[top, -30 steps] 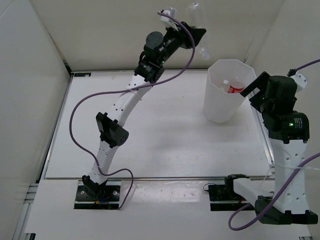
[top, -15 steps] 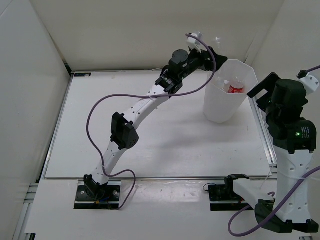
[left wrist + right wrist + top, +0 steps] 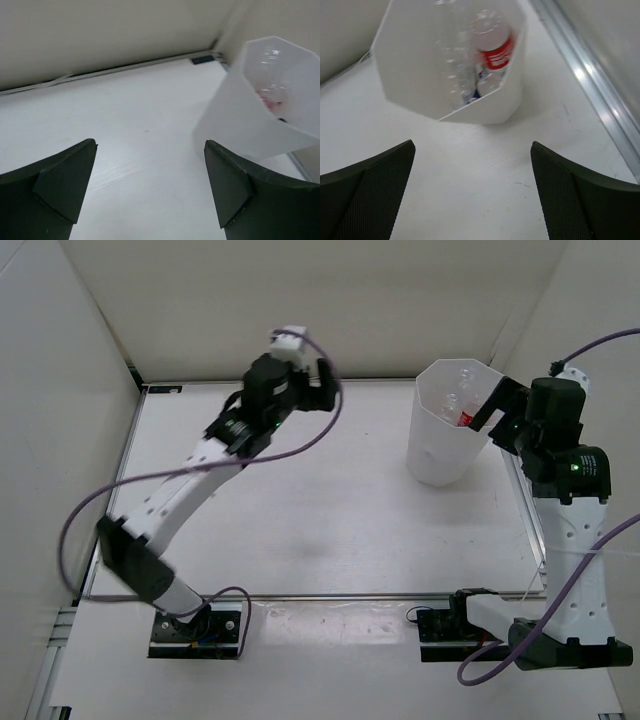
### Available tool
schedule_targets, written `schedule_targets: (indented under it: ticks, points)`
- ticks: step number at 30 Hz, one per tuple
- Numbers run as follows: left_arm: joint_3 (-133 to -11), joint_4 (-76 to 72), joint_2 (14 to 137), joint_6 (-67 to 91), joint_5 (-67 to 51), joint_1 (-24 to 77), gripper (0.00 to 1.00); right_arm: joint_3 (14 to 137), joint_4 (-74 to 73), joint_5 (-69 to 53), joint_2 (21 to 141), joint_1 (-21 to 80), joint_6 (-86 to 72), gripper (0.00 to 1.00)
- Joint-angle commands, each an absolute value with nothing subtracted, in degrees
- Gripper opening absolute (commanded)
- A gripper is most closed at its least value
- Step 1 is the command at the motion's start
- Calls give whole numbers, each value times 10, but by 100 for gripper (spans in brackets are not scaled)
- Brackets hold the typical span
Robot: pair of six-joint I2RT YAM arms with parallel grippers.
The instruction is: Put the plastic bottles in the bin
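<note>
Clear plastic bottles [image 3: 491,49] in bin [image 3: 436,455], left hand [image 3: 150,192] spread, empty, well apart, right hand [image 3: 472,192] spread, empty, near rim

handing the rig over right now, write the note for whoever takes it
Grippers: the left gripper is open and empty, raised over the table to the left of the bin. The right gripper is open and empty, raised near the bin's right side.
Things: the plastic bottles lie inside the bin, one with a red label. The count is too blurred to tell.
Done: no bottle shows on the table in any view.
Left: check the count in the bin; probably nothing more to pick.
</note>
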State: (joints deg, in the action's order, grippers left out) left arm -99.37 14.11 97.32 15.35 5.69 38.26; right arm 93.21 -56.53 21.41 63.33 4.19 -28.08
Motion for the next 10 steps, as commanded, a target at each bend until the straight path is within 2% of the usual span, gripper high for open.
schedule_targets:
  ticks: [1,3,10]
  points:
    - [-858,159,783,100,221,381,100,926,-505,29,619,40,-178,100]
    - [-761,166,704,95,308,375,100,911,-474,-26,607,40,-157,100]
    - [-543,208,551,150,619,357,100,892,-479,-6,612,40,-179,100]
